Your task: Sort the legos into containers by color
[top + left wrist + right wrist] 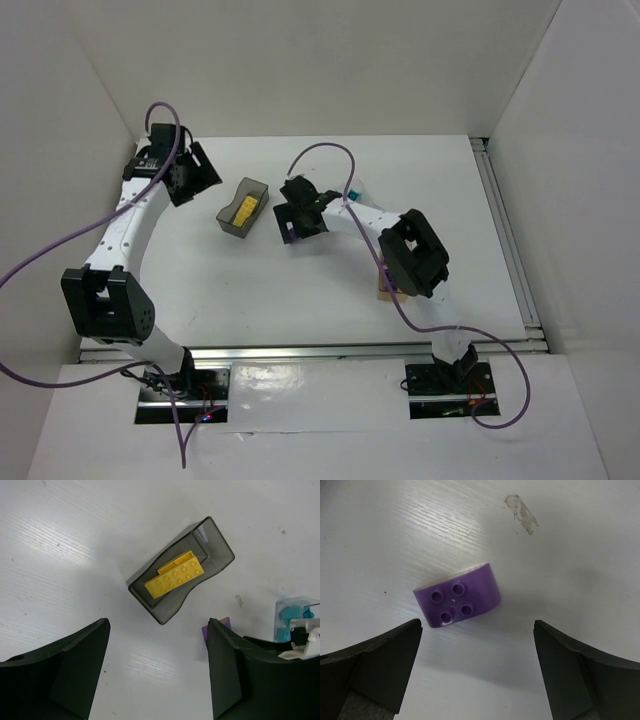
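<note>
The smoky dark grey bin holds yellow legos; in the left wrist view the bin and its yellow bricks lie ahead of my open, empty left gripper, which sits at the far left. A purple lego, studs up, lies on the table just ahead of my open right gripper, nearer its left finger. In the top view the right gripper hides it. A corner of it shows in the left wrist view. The clear bin holds teal legos.
The tan-orange bin is mostly hidden under the right arm's elbow. A scrap of tape is stuck to the table beyond the purple lego. White walls stand at the left, back and right.
</note>
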### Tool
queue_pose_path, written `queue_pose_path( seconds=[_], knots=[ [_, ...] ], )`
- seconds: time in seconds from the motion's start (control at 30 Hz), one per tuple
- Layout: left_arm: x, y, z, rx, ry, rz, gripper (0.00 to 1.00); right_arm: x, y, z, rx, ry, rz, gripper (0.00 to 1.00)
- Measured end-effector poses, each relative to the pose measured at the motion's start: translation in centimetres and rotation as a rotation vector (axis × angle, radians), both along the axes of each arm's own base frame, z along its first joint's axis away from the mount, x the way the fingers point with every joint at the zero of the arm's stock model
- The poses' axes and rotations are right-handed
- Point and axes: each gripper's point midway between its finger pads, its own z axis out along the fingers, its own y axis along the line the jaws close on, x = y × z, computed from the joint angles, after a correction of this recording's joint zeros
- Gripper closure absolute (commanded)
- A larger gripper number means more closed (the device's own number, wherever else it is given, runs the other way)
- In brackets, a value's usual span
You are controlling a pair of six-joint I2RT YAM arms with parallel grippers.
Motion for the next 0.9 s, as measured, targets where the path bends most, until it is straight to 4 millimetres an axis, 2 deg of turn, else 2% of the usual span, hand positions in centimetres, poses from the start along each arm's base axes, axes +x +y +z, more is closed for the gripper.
queue_pose_path(
  seconds=[0.1, 0.23, 0.3, 0.47, 0.5, 0.6, 0.63, 0.8, 0.9],
  knots=[
    [-0.6, -0.2, -1.2, -0.012, 0.033, -0.014, 0.18, 0.6, 0.8, -0.6, -0.001, -0.003, 0.023, 0.00],
    [-0.7, -0.3, -1.6, -0.010, 0.042, -0.035, 0.18, 1.5, 1.8, -1.3, -0.010, -0.017, 0.048, 0.00],
    [-0.8, -0.4, -1.9, -0.011, 0.046, -0.041, 0.18, 1.8, 2.1, -1.4, -0.010, -0.023, 0.052, 0.03],
    [-1.2, -0.5, -2.8, -0.018, 0.067, -0.047, 0.18, 1.9, 3.0, -1.3, -0.046, -0.062, 0.066, 0.21],
    [-1.2, -0.5, -3.0, -0.020, 0.071, -0.047, 0.18, 1.9, 3.3, -1.2, -0.056, -0.072, 0.068, 0.30],
    [-1.3, -0.3, -3.1, -0.022, 0.074, -0.044, 0.18, 1.4, 4.1, -1.1, -0.085, -0.101, 0.074, 0.44],
    [-1.3, -0.3, -3.1, -0.023, 0.073, -0.043, 0.18, 1.2, 4.2, -1.0, -0.095, -0.108, 0.073, 0.52],
    [-1.5, -0.1, -2.7, -0.027, 0.062, -0.040, 0.18, 0.7, 4.2, -0.8, -0.121, -0.123, 0.060, 0.54],
    [-1.6, -0.1, -2.4, -0.030, 0.054, -0.040, 0.18, 0.3, 3.5, -0.3, -0.129, -0.119, 0.039, 0.54]
  ],
)
